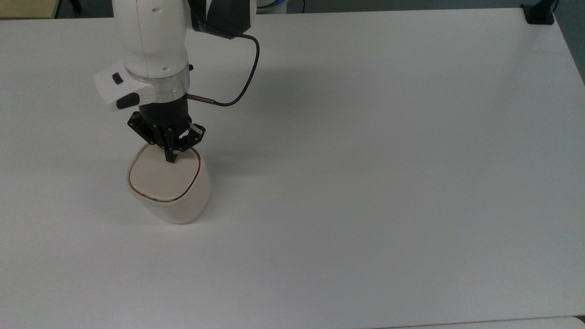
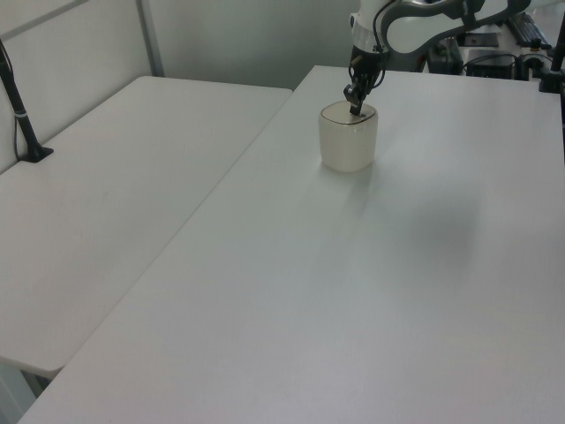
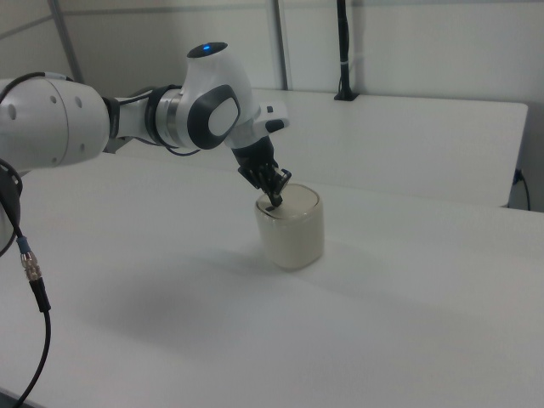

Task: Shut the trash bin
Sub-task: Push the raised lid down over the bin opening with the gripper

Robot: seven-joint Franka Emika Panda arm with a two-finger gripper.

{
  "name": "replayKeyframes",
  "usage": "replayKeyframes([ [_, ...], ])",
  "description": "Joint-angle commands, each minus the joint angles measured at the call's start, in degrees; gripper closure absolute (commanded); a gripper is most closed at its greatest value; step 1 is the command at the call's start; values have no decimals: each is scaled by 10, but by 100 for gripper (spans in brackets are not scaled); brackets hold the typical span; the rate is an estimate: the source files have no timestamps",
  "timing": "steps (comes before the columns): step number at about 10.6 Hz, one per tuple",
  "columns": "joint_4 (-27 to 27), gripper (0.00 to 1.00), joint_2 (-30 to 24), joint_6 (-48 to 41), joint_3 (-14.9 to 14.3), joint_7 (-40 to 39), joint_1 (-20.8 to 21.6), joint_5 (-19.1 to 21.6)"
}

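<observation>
— Trash bin (image 1: 170,196)?
— On the white table (image 1: 365,183), toward the top view's left, directly under the gripper (image 1: 170,160).
— Lid (image 1: 162,176)?
— Down flat, flush inside the rim; fingertips pressed together, touching its edge nearest the arm.
— Look and make?
— Smooth cream plastic, rounded-square, tapering downward; thin dark seam round the lid. Matte tabletop.
</observation>
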Motion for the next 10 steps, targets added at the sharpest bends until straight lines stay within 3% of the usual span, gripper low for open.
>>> replayKeyframes([
  [1,-4,100,1,-10,-2,-13,4,-2],
  [6,-5,100,24,-9,-2,-8,12,-1],
  [10,8,100,0,-32,-2,-10,12,4],
])
